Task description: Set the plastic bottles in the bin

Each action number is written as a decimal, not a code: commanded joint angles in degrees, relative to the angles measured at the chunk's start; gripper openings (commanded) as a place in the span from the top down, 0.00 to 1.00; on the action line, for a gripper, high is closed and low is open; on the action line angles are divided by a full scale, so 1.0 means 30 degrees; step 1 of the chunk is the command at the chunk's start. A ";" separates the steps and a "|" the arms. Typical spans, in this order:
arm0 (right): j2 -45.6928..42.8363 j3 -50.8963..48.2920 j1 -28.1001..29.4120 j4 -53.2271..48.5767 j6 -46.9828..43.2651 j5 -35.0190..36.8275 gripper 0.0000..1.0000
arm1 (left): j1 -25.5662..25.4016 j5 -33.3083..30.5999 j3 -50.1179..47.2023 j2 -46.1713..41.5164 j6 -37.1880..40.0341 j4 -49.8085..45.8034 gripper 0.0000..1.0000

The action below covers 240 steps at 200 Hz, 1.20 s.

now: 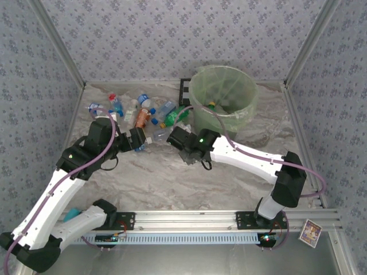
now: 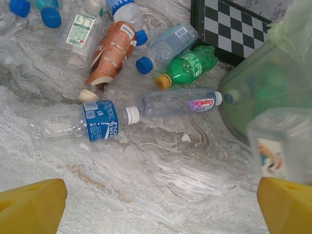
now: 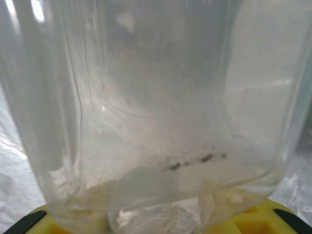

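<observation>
Several plastic bottles [image 1: 143, 112] lie in a heap at the back left of the table. The left wrist view shows a blue-labelled clear one [image 2: 92, 121], a clear one with a purple label [image 2: 180, 102], a green one [image 2: 190, 66] and an orange-brown one [image 2: 111, 56]. The bin [image 1: 223, 94], lined with a light-green bag, stands at the back right and holds some bottles. My right gripper [image 1: 171, 137] is shut on a clear bottle [image 3: 156, 112], which rises at the right edge [image 2: 282, 144] of the left wrist view. My left gripper [image 2: 158, 209] hangs open over bare table, near the blue-labelled bottle.
A black checkered rack [image 2: 234, 27] leans behind the bin's left side. Patterned walls close in the table on three sides. Bare marbled tabletop [image 1: 189, 183] stretches between the heap and the arm bases.
</observation>
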 commanded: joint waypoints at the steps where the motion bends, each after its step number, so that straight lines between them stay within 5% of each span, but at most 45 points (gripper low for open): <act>1: -0.0602 0.2323 0.0261 -0.2346 0.0913 0.1624 0.65 | 0.0110 0.0032 0.0181 -0.0616 0.1155 0.0530 0.00; 48: -0.0552 0.6771 -0.0105 -0.3551 0.0038 0.2469 0.65 | 0.0103 0.0490 0.0014 -0.1455 0.1882 0.0803 0.00; 93: -0.0378 0.9491 -0.2474 -0.4108 0.0318 0.2496 0.65 | 0.0121 0.0898 -0.0250 -0.2224 0.2500 0.0896 0.00; 157: 0.0622 1.1498 -0.6947 -0.5515 0.1271 0.0851 0.64 | 0.0118 0.1321 0.0157 -0.2501 0.3924 0.0993 0.00; 240: 0.2668 1.2768 -0.9346 -0.6754 0.1179 -0.0654 0.64 | 0.0104 0.1321 0.0249 -0.2255 0.4521 0.1077 0.00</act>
